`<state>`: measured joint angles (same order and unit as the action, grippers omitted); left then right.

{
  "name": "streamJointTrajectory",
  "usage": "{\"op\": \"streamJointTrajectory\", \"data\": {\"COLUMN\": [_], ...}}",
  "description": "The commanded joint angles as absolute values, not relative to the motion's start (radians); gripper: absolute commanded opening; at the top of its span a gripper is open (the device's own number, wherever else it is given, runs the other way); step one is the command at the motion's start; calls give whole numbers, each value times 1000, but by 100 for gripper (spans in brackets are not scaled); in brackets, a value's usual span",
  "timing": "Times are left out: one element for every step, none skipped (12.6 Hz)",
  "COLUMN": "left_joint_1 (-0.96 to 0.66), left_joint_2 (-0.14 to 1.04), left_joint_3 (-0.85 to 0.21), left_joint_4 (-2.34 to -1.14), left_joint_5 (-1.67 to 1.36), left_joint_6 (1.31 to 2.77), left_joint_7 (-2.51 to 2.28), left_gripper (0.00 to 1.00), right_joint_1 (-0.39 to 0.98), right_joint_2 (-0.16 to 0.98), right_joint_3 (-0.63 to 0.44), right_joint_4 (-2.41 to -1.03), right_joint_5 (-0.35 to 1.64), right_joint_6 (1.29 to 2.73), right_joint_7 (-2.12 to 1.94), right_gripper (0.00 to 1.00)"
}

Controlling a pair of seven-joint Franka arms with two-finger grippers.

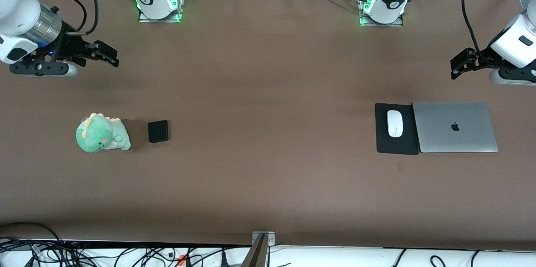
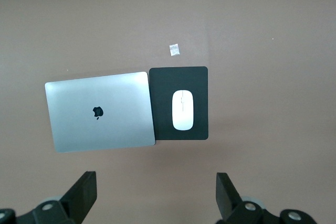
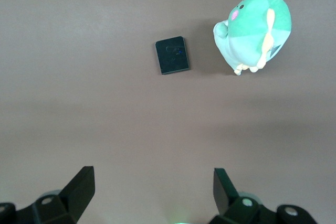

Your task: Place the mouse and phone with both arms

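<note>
The white mouse (image 1: 395,123) lies on a black mouse mat (image 1: 396,143) beside a closed silver laptop (image 1: 454,127), toward the left arm's end of the table. It also shows in the left wrist view (image 2: 182,110). The black phone (image 1: 158,131) lies flat beside a green plush dinosaur (image 1: 101,134), toward the right arm's end, and shows in the right wrist view (image 3: 172,55). My left gripper (image 1: 459,66) is open and empty, up above the table near the laptop. My right gripper (image 1: 109,55) is open and empty, up above the table near the plush.
The mat (image 2: 178,74) touches the laptop's (image 2: 100,111) edge. A small scrap of paper (image 2: 174,49) lies on the table near the mat. The plush (image 3: 255,27) sits close to the phone. Cables lie along the front edge of the table (image 1: 268,183).
</note>
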<state>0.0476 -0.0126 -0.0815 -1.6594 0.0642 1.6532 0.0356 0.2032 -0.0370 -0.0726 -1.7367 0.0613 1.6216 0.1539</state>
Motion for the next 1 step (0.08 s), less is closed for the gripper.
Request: {"op": "streamJointTrajectory", "data": {"left_joint_1": [52], "left_joint_2": [-17], "left_joint_3": [-80], "left_joint_4": [-1646], "left_joint_5": [46], "left_joint_6": [1635], "left_joint_7": [54], "left_gripper": [100], "right_joint_1": [189], "right_joint_2": [-20], "right_joint_3": [-55], "right_joint_4": [-1681], "right_joint_5": [57], "right_joint_6": [1598], "right_joint_7": [140], "right_gripper": [100]}}
